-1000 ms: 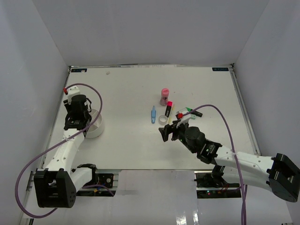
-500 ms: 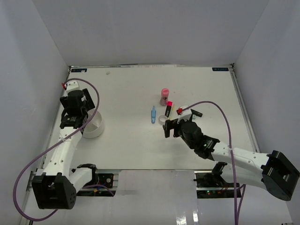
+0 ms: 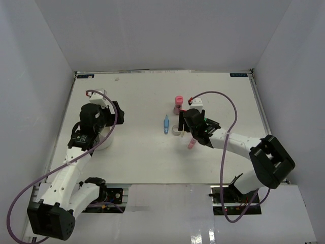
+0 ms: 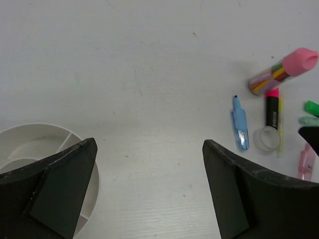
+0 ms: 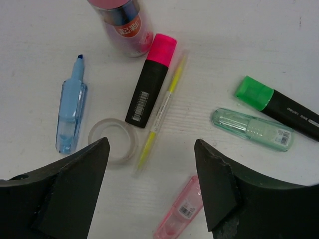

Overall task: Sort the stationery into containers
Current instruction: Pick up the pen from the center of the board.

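Note:
The stationery lies mid-table: a pink cylinder, a pink-capped black marker, a thin yellow pen, a clear tape roll, a blue pen, a green highlighter, and pale green and pink translucent items. My right gripper hovers open over the yellow pen and tape roll, holding nothing. The white round container with inner dividers sits at the left, partly under my left arm. Just right of it, my left gripper is wide open and empty over bare table.
White walls enclose the table on three sides. Purple cables loop from both arms. In the top view the pink translucent item lies just nearer than the right gripper, and the left gripper points toward the table's middle.
My left gripper opened wide and swung from over the container toward the table's middle. My right arm reached farther and now hovers over the stationery cluster.

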